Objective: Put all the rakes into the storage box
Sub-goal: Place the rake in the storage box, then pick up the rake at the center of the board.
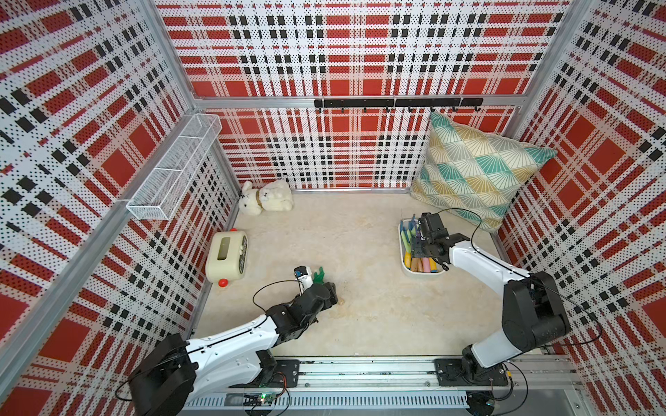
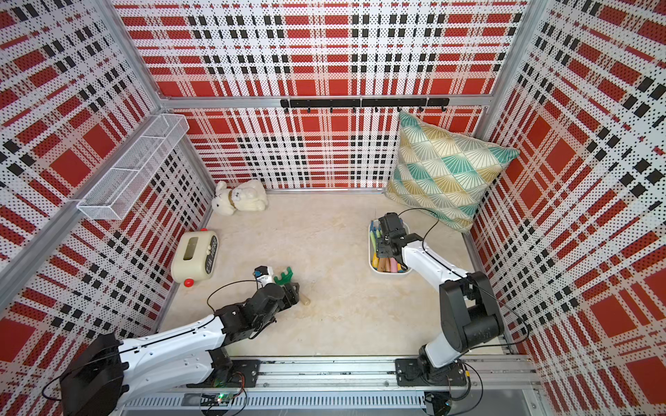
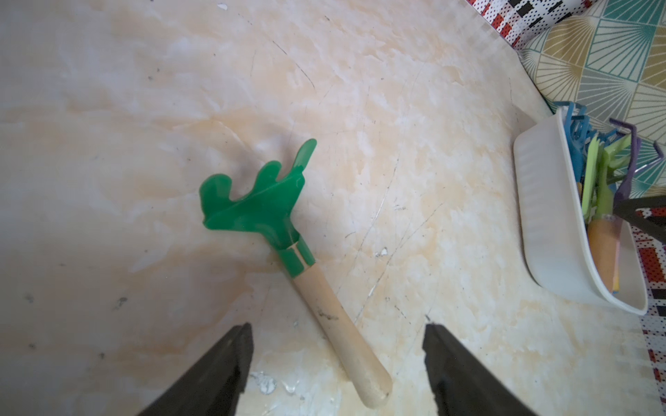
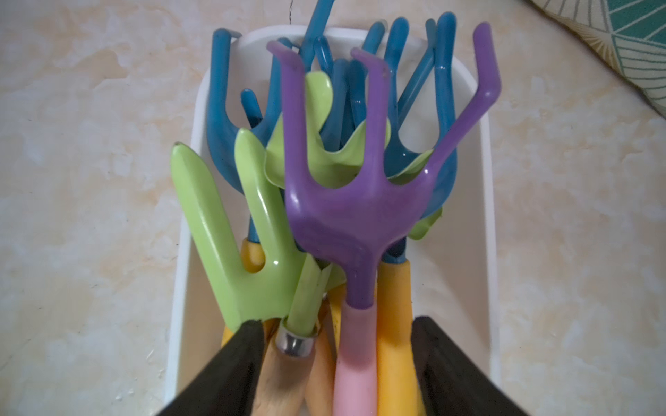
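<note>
Black and spread wide, the left gripper [image 3: 337, 326] hangs over the butt of the green rake [image 3: 259, 201], gripping nothing. The wooden handle [image 3: 322, 306] lies skew between the jaws, so closing from here could, I'd guess, pinch only its rounded tip and flick it away. The rake lies flat on the floor [image 3: 108, 108] mid-frame, its long axis running lower right to upper left, tines toward the upper left. The storage box [image 3: 540, 223] sits at the right edge, crammed with rakes. There the right gripper [image 4: 335, 320], also open, straddles a purple rake [image 4: 353, 205]; another rake might snag or ride over the rim.
</note>
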Tool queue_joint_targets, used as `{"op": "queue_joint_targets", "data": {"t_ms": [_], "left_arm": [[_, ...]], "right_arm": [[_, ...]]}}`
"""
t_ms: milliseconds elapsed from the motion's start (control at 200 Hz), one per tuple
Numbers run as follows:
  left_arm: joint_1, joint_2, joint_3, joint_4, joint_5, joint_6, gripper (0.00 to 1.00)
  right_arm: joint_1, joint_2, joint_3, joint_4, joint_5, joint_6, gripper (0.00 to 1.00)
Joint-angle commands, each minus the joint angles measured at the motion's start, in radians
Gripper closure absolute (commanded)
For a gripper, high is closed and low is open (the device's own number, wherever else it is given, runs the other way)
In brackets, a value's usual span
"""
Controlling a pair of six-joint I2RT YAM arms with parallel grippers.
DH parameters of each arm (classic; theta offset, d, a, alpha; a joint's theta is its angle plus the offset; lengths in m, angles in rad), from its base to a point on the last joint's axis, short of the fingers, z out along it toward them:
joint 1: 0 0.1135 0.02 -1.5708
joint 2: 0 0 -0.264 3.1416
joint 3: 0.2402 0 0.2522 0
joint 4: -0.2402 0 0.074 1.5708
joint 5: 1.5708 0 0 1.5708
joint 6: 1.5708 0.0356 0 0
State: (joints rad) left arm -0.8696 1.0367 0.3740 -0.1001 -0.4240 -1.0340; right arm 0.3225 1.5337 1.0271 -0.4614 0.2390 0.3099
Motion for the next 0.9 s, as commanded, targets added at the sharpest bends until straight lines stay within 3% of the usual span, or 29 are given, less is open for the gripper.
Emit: {"op": "queue_joint_targets", "data": {"t_ms": [0,180,411,606,897], "left_arm": [[0.007,0.035,0.049,-0.02,0.01,-0.028,0.24],[0.023,0.113,0.099,-0.056,0.01,-0.122,0.3],[0.031,0.259,0.221,-0.19,-0.022,-0.199,0.35],[0.016,0.388,0.319,-0.308,-0.079,-0.275,0.37],[-0.033,0.684,0.552,-0.539,-0.13,-0.35,0.43]], "right_arm": [[-0.016,-0.097,-0.042,0.034,-0.027,0.026,0.19],[-0.116,-0.197,-0.119,0.12,-0.195,0.069,0.12],[-0.217,-0.302,-0.208,0.191,-0.296,0.106,0.07],[-0.226,-0.379,-0.227,0.184,-0.332,0.108,0.04],[-0.229,-0.448,-0.24,0.17,-0.357,0.104,0.05]]}}
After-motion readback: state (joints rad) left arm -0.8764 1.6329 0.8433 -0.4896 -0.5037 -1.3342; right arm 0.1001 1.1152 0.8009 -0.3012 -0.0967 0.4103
